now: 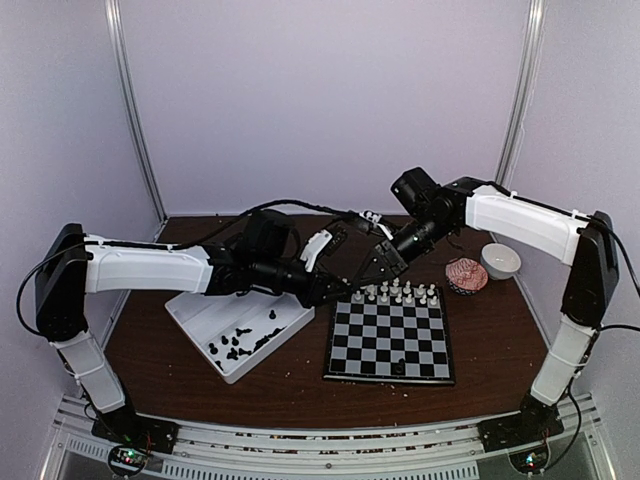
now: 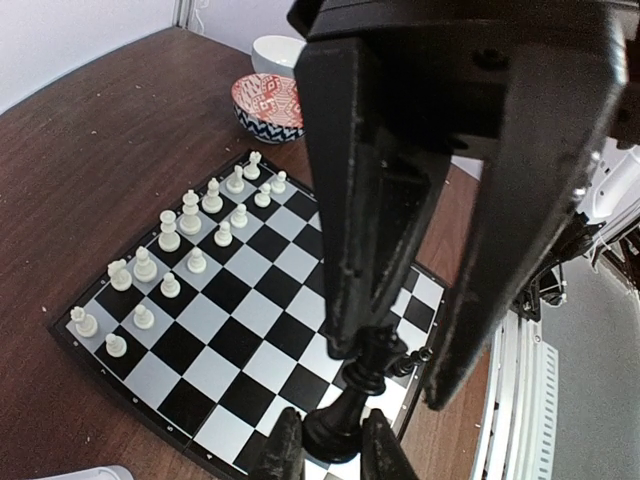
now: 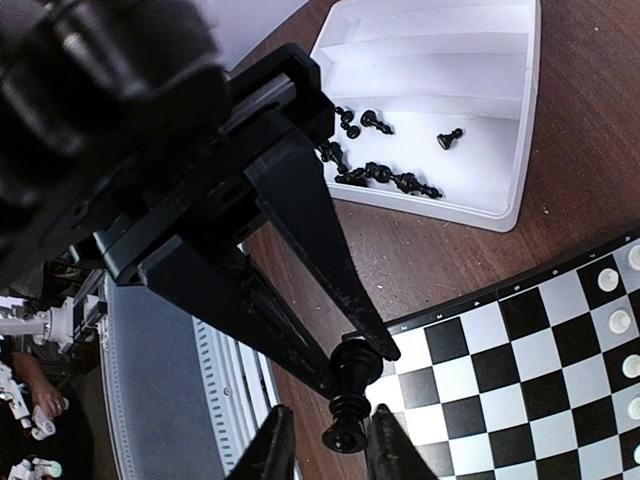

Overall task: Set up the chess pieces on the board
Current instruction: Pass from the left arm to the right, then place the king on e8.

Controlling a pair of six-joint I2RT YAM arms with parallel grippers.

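A black chess piece (image 2: pixel 365 375) hangs in the air over the far edge of the board (image 2: pixel 250 300). My left gripper (image 2: pixel 335 440) is shut on its round base. My right gripper (image 3: pixel 332 450) straddles the piece's (image 3: pixel 350 400) head with its jaws still apart; one of its fingers (image 2: pixel 370 200) touches the head, and a gap shows on the other side. In the top view the two grippers meet at the board's (image 1: pixel 390 340) far left corner. More black chess pieces (image 3: pixel 385 175) lie in the white tray (image 3: pixel 500 200). One small black piece (image 2: pixel 415 357) stands on a near-row square.
White pieces (image 1: pixel 395 293) fill the board's two far rows. The white tray (image 1: pixel 240 330) lies left of the board. A red patterned bowl (image 1: pixel 466 275) and a white bowl (image 1: pixel 500 260) stand at the far right.
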